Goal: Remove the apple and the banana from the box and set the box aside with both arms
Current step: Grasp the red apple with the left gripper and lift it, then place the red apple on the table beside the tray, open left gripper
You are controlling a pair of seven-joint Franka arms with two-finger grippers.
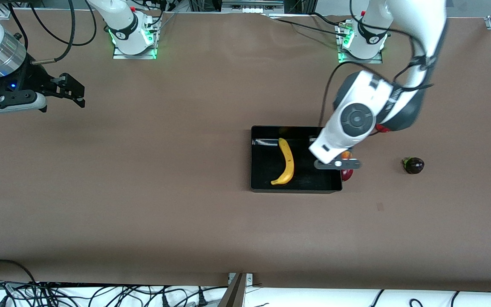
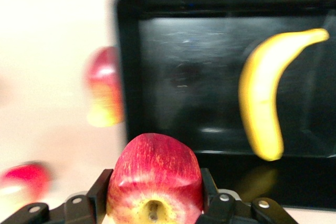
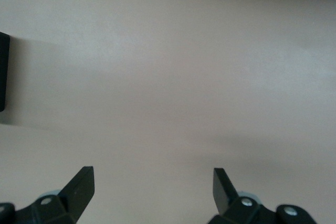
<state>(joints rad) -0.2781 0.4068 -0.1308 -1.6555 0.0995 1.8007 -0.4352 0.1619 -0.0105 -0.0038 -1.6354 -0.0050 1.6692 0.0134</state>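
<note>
Tabletop [image 1: 186, 204], brown: left gripper [image 2: 155, 203] clamps apple [image 2: 155, 182] over box [image 1: 267, 185]; right gripper [image 3: 152, 187], jaws apart, waits at 9 o'clock.

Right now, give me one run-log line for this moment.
left gripper: shut on apple, over box edge | right gripper: open, waiting over bare table | banana: in box

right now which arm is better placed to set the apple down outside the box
Left: the left gripper is shut on the apple over the box edge. The right gripper waits open.
</note>
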